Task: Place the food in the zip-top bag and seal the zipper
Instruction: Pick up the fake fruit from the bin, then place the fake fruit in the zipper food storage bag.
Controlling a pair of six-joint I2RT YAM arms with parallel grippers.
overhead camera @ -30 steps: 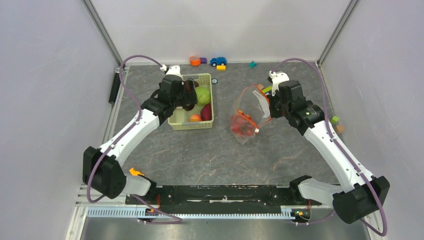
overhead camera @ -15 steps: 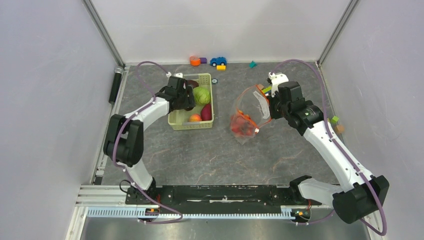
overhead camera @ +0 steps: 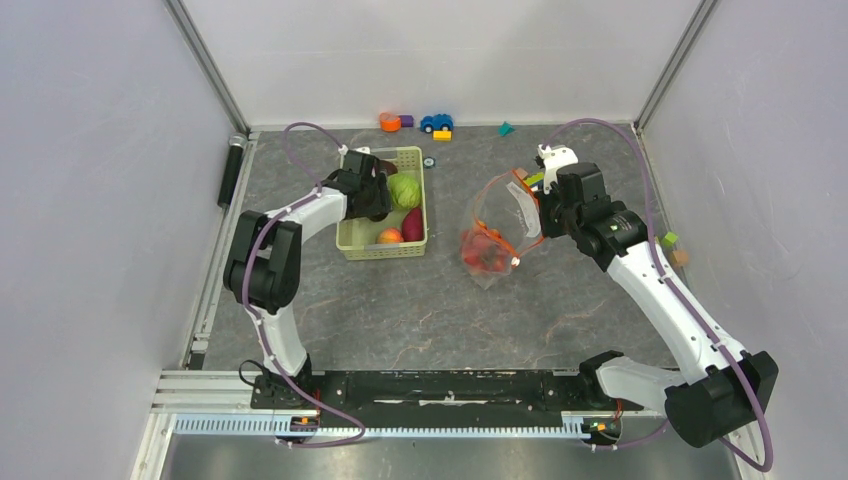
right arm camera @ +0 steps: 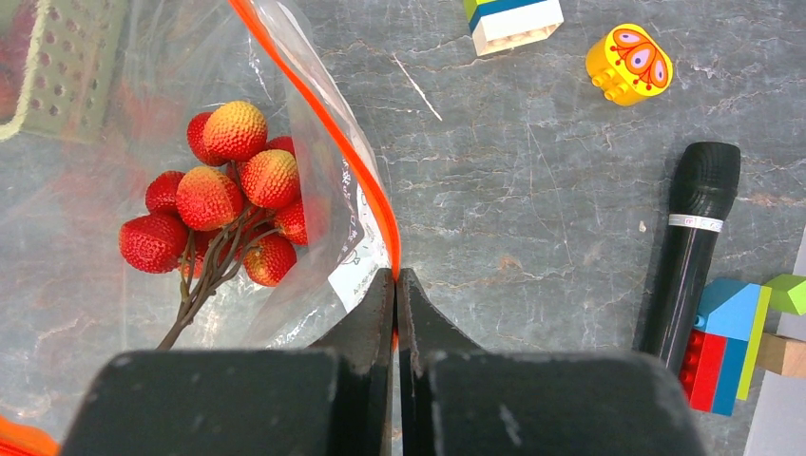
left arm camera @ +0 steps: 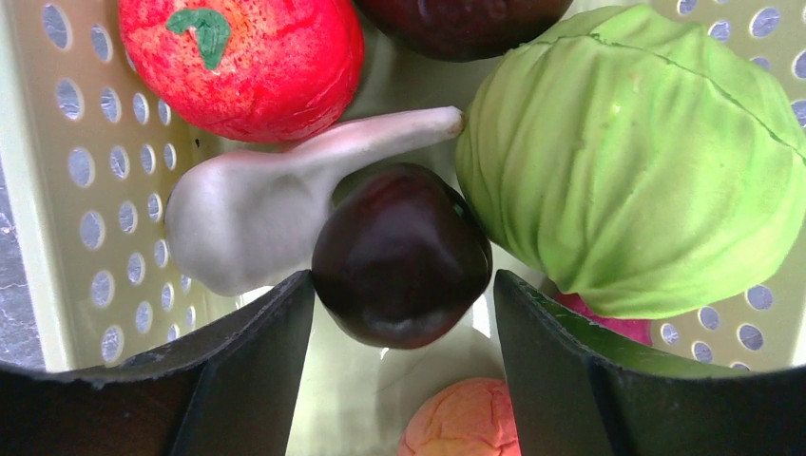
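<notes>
1. In the pale green basket, at 10 o'clock from the middle of the table: a dark purple piece, bracketed by the left gripper. Jaws spread wide on either side, at or very near contact. No firm hold to be read, and no lift off the basket floor.
2. Crowded on all sides: cabbage touching at 2 o'clock, a pale bulb-shaped toy at 9 o'clock, a red fruit at 11 o'clock.
3. Probably light, hard-skinned and glossy, so likely to squirt out of a shallow pinch. Best taken across the widest part of the belly, fingers square to it, well away from the rounded ends.
4. At 1 o'clock from the table's middle: the zip-top bag, pinched at its mouth edge by the right gripper, clamped fully shut right at the zipper.
5. Lying inside the bag: a cluster of lychees.
6. Thin, limp film, apt to sag or fold over. Worth keeping the pinch on the stiffer strip to hold the mouth gaping for the drop.
</notes>
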